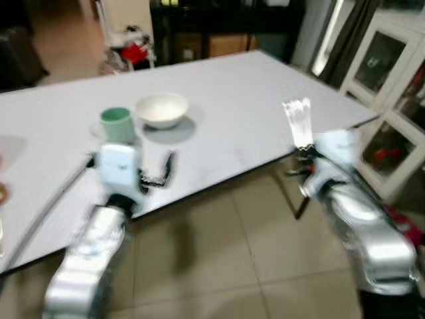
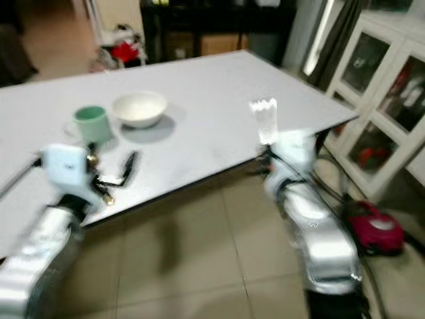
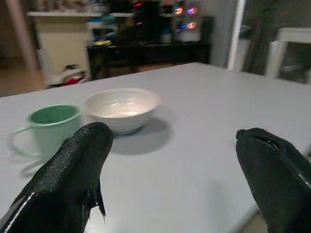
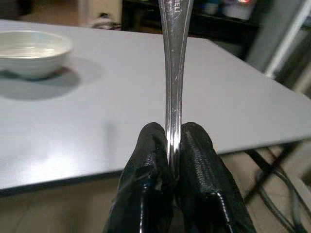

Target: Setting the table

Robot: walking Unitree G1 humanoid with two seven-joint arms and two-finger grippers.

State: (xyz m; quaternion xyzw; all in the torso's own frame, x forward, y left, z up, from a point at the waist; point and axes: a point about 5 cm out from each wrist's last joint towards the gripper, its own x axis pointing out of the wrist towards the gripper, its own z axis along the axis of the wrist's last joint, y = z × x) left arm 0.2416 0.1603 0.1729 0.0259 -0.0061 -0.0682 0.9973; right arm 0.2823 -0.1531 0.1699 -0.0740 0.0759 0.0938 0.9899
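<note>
A white bowl [image 1: 161, 108] and a green mug [image 1: 117, 123] stand side by side on the grey table [image 1: 252, 86], left of its middle. My left gripper [image 1: 163, 173] hovers open over the near table edge, just short of the mug and bowl, with nothing between its fingers [image 3: 82, 165]. My right gripper [image 4: 174, 133] is shut on the handle of a metal fork [image 1: 297, 123]. It holds the fork upright, tines up, by the table's near right edge. The head views are blurred.
A white cabinet with glass doors [image 1: 392, 86] stands at the right, and a red appliance [image 2: 372, 226] lies on the tiled floor [image 1: 252, 252] beside it. A dark shelf unit [image 1: 219, 26] runs behind the table. A grey cable [image 1: 53, 199] crosses the table's near left part.
</note>
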